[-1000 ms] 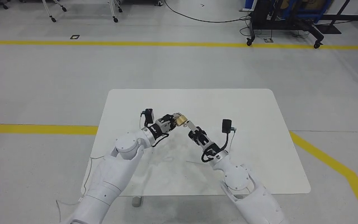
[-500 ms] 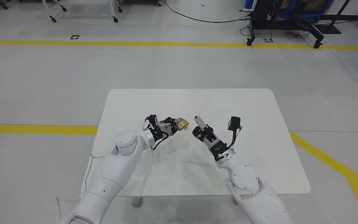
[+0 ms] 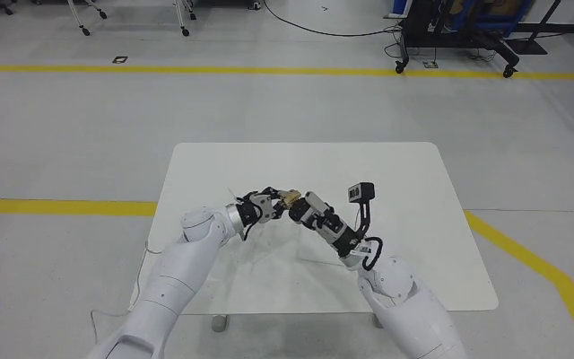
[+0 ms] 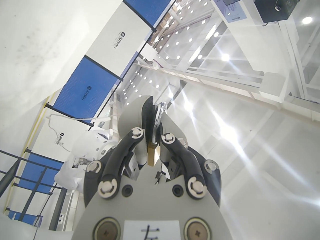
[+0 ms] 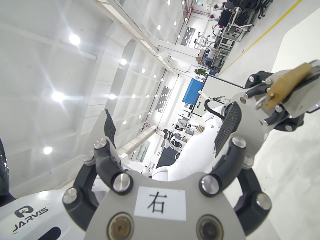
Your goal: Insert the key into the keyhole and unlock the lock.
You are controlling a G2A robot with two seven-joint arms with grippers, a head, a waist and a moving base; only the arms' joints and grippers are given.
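Lock: the brass lock (image 5: 290, 82) hangs above the middle of the bench (image 3: 404, 179). Its shackle (image 4: 160, 112) is pinched between the left tool's pads (image 4: 147, 111).
Key: a silver key (image 5: 262, 101) sits in the lock's end face with its head sticking out. Nothing is gripping it.
Left tool: the left tool (image 4: 158, 118) is clamped firmly on the lock.
Right tool: the right tool (image 5: 172, 118) has its jaws spread wide and carries nothing. It sits just beside the lock, but the key head lies off past one of its pads (image 5: 226, 128), not between them.
Change: half a second ago the right tool stood well apart from the lock, and now it has come back alongside it. The left tool has kept its hold on the lock throughout.
Meaning: you seem to have the insertion done, and the turn is what remains. This looks like your approach to take hold of the key head again.
Shackle state: you cannot tell from here whether it has released.
Watch: the key head is small and off-centre to your open jaws. Centre it before you close, or a pad may knock the lock askew in the left tool.
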